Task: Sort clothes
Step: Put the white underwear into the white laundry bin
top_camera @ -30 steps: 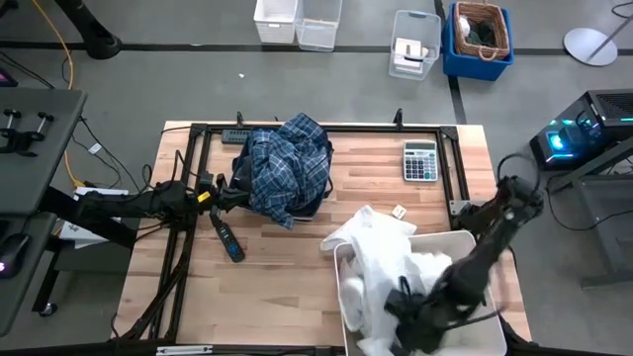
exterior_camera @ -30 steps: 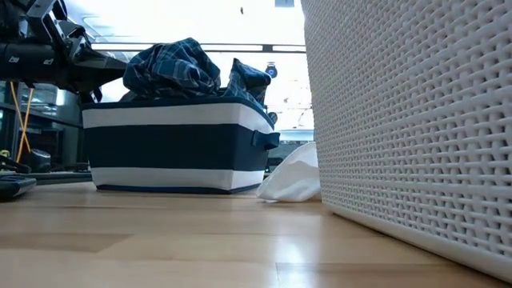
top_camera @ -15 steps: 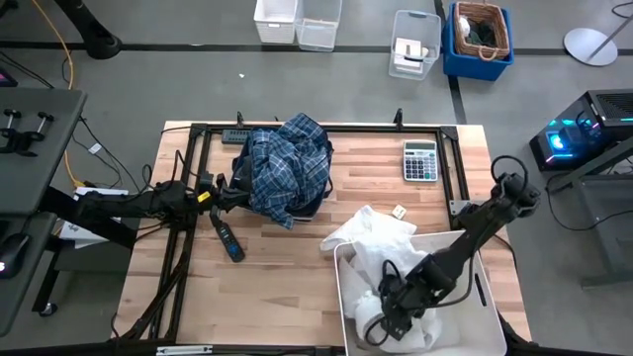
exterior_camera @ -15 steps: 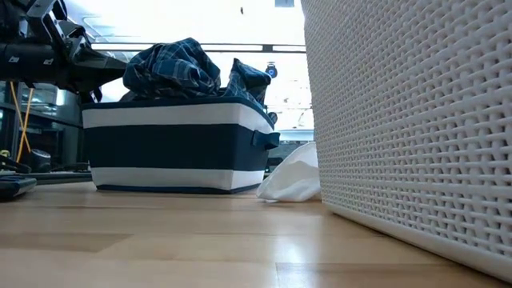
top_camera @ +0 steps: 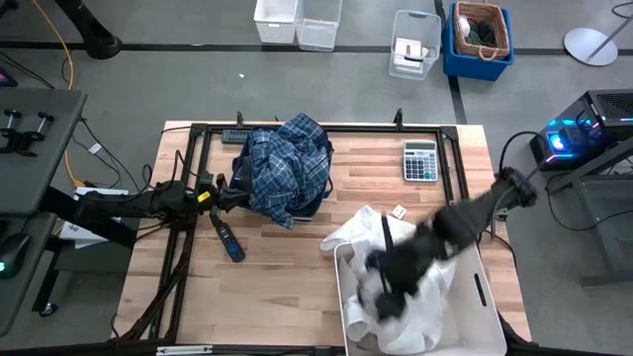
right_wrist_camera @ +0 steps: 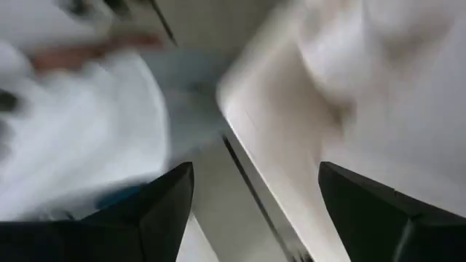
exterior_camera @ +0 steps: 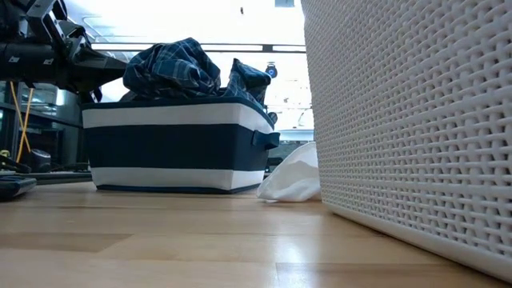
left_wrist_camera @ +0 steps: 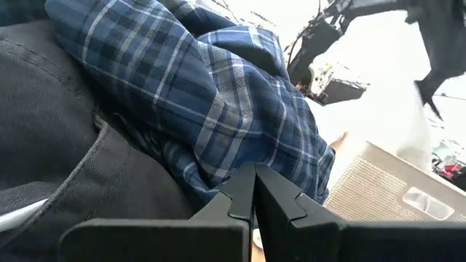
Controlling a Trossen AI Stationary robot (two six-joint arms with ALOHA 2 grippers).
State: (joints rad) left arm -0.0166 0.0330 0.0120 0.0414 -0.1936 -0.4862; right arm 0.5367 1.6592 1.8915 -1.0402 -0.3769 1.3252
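Note:
The blue-white plaid shirt [top_camera: 285, 166] is heaped on a dark grey piece [left_wrist_camera: 65, 153] in the dark blue bin [exterior_camera: 176, 148] at the table's far left-middle. My left gripper [top_camera: 230, 194] is shut at that bin's left side, its tips [left_wrist_camera: 253, 191] right by the plaid folds. White shirts [top_camera: 415, 297] fill the large white bin [top_camera: 487, 297] at the near right. One white shirt [top_camera: 364, 233] spills over the bin's far left rim onto the table. My right gripper [right_wrist_camera: 255, 211] hovers open over the bin's left part, with nothing between its fingers. My left gripper's shut fingertips [left_wrist_camera: 247, 185] point level at the plaid shirt's hanging folds [left_wrist_camera: 240, 145] from the table's left side. I cannot tell whether they touch the cloth.
A calculator [top_camera: 420, 160] lies at the far right of the table. A black hand tool [top_camera: 226, 240] lies left of centre and a small tag [top_camera: 399, 212] near the white pile. A black frame rail [top_camera: 326, 127] runs round the work area. Bare wood lies near left.
My right gripper has opened and let go of a white shirt, which now lies in the white bin. It has then swung from the bin's near part toward the far left rim and risen. My left arm has kept still.

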